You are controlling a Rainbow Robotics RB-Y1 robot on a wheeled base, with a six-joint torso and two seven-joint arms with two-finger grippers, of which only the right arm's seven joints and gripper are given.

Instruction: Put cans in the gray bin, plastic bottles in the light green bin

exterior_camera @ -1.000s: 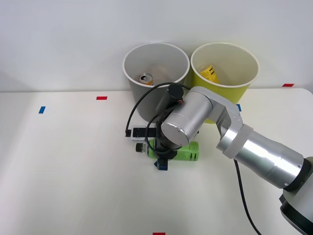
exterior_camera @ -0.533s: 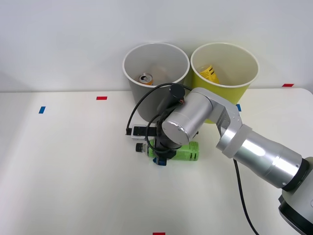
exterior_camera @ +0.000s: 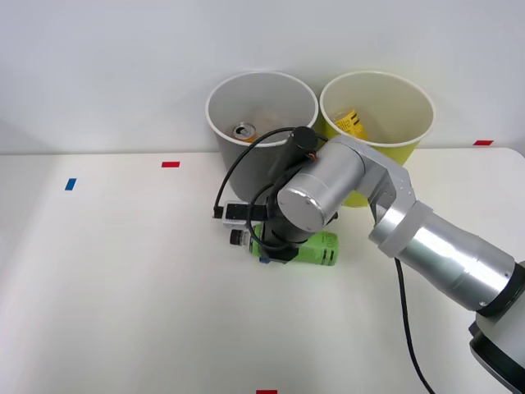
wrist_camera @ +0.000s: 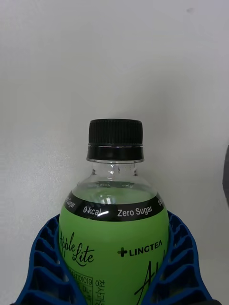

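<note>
- Two bins stand side by side at the far edge of the white bench (exterior_camera: 107, 287): the gray bin (exterior_camera: 246, 164) on the robot's left, the light green bin (exterior_camera: 385, 152) on its right, their rims nearly touching.
- One can (exterior_camera: 244, 131) with a silver top and an orange side lies inside the gray bin, against its left inner wall.
- Inside the light green bin, something yellow with black print (exterior_camera: 351, 122) leans on the wall nearer the gray bin; what it is cannot be told.
- The plastic bottle (exterior_camera: 316, 249) lies on its side just in front of the gray bin, black cap (wrist_camera: 115, 132) toward the robot's left, green label toward its right.
- The right arm reaches in from the right, its silver wrist housing covering the bottle's middle in the front view.
- The right hand (exterior_camera: 269, 248) is clamped around the bottle: in the wrist view the blue ribbed fingers (wrist_camera: 45, 267) hug both sides of the green-wrapped body just below the shoulder, with neck and cap sticking out beyond them.
- The label reads "Zero Sugar" on its black band.
- A black cable (exterior_camera: 234, 176) loops from the wrist over the front of the gray bin.
- Small red and blue tape marks (exterior_camera: 170, 164) dot the bench.
</note>
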